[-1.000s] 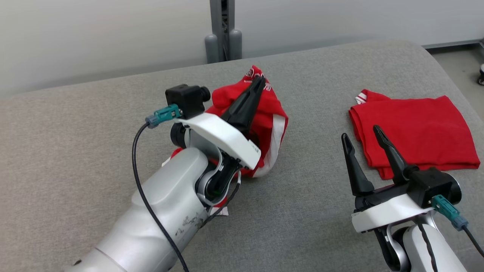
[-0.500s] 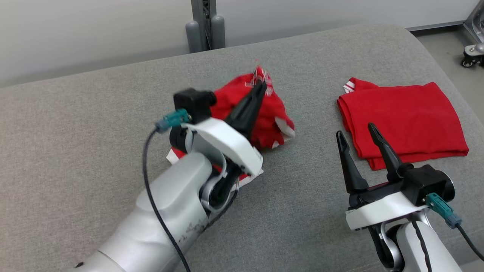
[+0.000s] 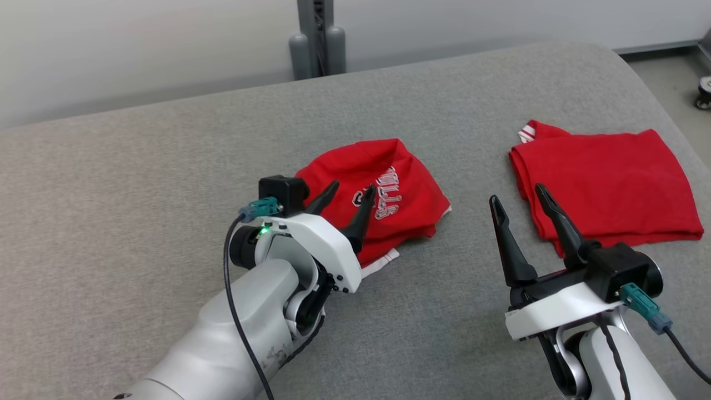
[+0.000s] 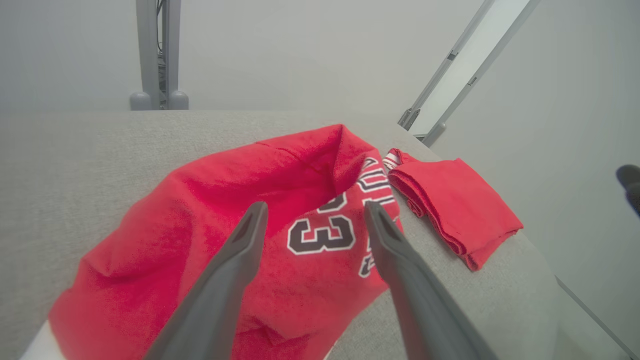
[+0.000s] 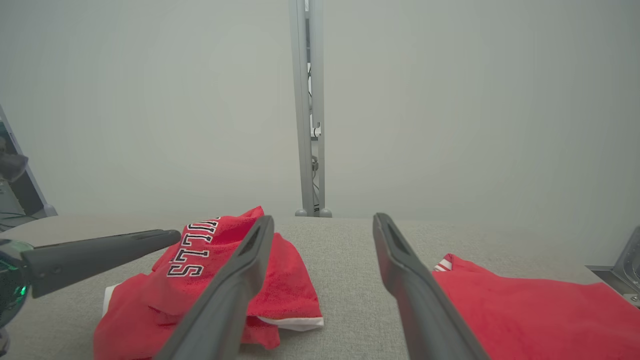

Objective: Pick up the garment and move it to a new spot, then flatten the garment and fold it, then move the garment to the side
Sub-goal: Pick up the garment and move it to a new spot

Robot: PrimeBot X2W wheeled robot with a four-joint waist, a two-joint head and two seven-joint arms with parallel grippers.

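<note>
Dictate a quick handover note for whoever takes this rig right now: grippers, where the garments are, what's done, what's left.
Left gripper: open, empty, over the crumpled jersey.
Right gripper: open, empty, near the folded garment.
Jersey: bunched mid-table, lettering up.
Done: the folded garment lies at the right.
Left to do: flatten, fold and move the jersey aside.

A padded table (image 3: 139,183) covered in coarse grey fabric spreads wide, and its far right corner is rounded. Behind its far edge stands a plain pale wall (image 3: 139,50) in soft, even light. A grey metal post (image 3: 318,22) rises against the wall near the middle of that edge, with two rounded grey stubs at its foot. Past the far right corner lies grey floor (image 3: 661,78) with a small wheel (image 3: 704,91), perhaps a cart's. A pale slanted frame (image 4: 467,65) stands beyond that corner.
</note>
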